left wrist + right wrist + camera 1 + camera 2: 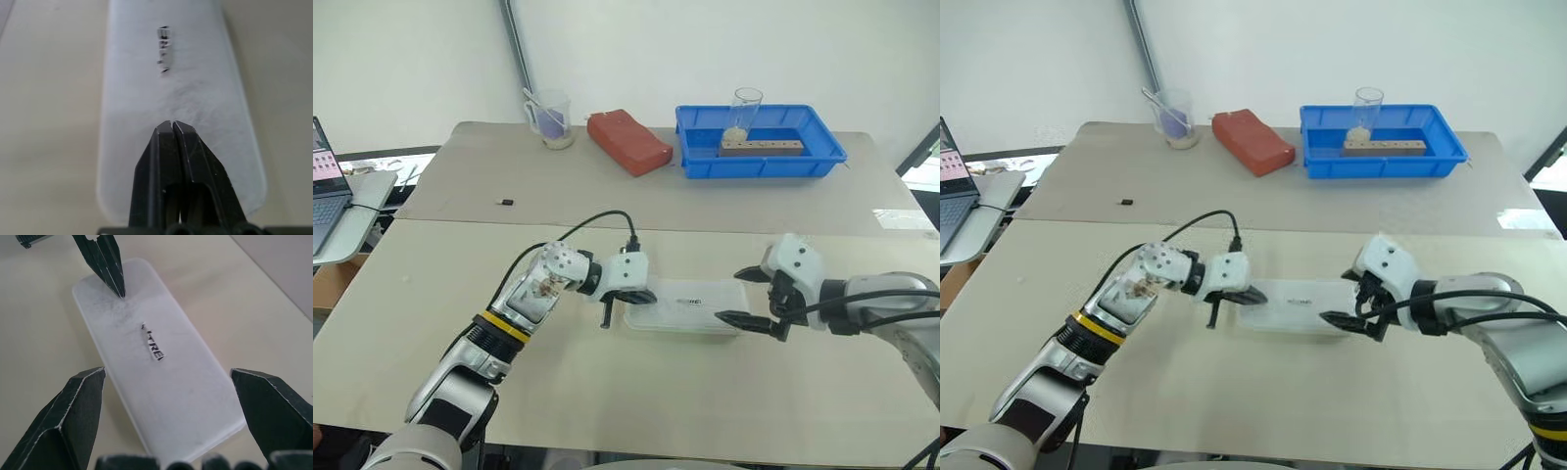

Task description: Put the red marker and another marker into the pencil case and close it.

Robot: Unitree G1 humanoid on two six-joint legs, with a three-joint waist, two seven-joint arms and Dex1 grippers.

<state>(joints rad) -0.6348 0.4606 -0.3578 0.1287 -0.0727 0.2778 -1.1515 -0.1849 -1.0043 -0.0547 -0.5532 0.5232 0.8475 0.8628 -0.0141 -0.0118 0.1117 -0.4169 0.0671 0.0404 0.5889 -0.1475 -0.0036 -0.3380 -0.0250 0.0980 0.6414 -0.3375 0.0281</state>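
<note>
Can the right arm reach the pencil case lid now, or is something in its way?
Probably yes. The right tool is open, one finger on each side of the closed pencil case end. The left tool, shut, points at the far end and blocks nothing.

Blue tray [822, 157], red pouch [628, 142], beaker [551, 119], laptop [325, 186].

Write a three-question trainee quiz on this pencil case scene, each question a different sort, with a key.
1. True or false: the lid of the pencil case is shut.
2. Which tool has its fingers wide apart? A. left tool B. right tool
3. Fill in: the clear cup at the far side stands in the blue ____.

Key: 1 true; 2 B, the left tool's tips are together over the lid; 3 tray.
</note>
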